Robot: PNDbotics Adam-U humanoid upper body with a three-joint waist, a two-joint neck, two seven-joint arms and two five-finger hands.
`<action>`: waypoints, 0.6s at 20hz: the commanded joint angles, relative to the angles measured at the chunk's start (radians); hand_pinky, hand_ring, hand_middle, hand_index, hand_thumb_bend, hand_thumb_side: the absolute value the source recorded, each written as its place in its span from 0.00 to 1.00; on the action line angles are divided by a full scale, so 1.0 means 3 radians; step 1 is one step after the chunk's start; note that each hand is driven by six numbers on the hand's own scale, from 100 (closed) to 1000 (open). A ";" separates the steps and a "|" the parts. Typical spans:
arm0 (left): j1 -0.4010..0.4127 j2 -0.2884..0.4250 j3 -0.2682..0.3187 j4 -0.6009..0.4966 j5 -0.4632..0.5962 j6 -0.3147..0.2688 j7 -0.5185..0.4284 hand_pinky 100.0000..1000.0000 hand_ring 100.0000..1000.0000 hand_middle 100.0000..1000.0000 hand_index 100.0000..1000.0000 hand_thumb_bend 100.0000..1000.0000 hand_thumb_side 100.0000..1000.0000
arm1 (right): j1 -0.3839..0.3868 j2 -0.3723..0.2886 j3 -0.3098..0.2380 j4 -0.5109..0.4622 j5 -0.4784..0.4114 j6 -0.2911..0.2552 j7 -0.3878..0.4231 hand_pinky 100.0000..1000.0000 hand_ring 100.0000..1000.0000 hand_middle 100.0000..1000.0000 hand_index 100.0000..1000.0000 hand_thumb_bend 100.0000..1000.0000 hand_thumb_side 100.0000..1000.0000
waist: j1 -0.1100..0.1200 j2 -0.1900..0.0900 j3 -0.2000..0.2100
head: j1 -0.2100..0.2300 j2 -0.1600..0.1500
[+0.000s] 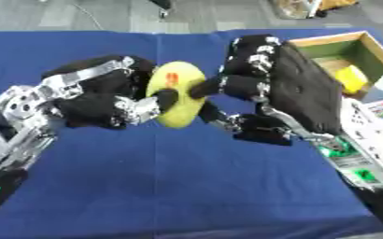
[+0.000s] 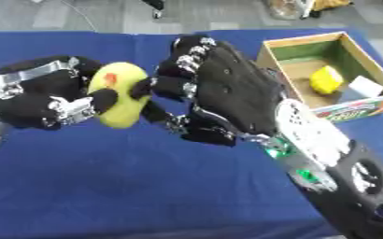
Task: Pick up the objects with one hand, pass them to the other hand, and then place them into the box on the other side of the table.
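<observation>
While both hands meet above the blue table [image 1: 170,186], a yellow rounded fruit [image 1: 177,100] with an orange mark sits between them. The left hand [image 1: 105,100] has its fingers curled round the fruit; the right hand [image 2: 219,91] touches its other side with bent fingers. The fruit looks light, smooth and probably slippery, best held across its widest part. Beyond the right hand, a wooden box [image 2: 270,53] already holds a yellow thing [image 2: 325,79].

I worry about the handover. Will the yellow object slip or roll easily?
The yellow object looks round and smooth, so it may roll if dropped. The left hand and right hand both curl round it, so slipping seems unlikely now.
</observation>
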 commanded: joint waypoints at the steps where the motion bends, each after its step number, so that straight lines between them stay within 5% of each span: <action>1: -0.0085 0.0025 -0.0003 -0.0058 -0.0028 0.0012 -0.0031 0.65 0.53 0.40 0.50 0.00 0.21 | -0.0027 -0.0039 -0.0018 -0.0069 0.0020 0.0034 -0.0024 0.33 0.08 0.15 0.39 0.02 0.00 | -0.0014 -0.0111 -0.0005 | 0.0005 -0.0006; 6: -0.0124 0.0014 -0.0017 -0.0058 -0.0060 0.0043 -0.0069 0.66 0.54 0.42 0.52 0.00 0.28 | -0.0024 -0.0042 -0.0019 -0.0069 0.0012 0.0040 -0.0061 0.32 0.08 0.17 0.36 0.01 0.00 | -0.0012 -0.0112 -0.0011 | 0.0009 -0.0006; 12: -0.0133 0.0016 0.0013 -0.0058 -0.0089 0.0025 -0.0122 0.68 0.57 0.50 0.62 0.30 0.51 | -0.0023 -0.0048 -0.0035 -0.0069 -0.0006 0.0042 -0.0136 0.32 0.08 0.17 0.33 0.01 0.00 | -0.0006 -0.0112 -0.0017 | 0.0007 -0.0006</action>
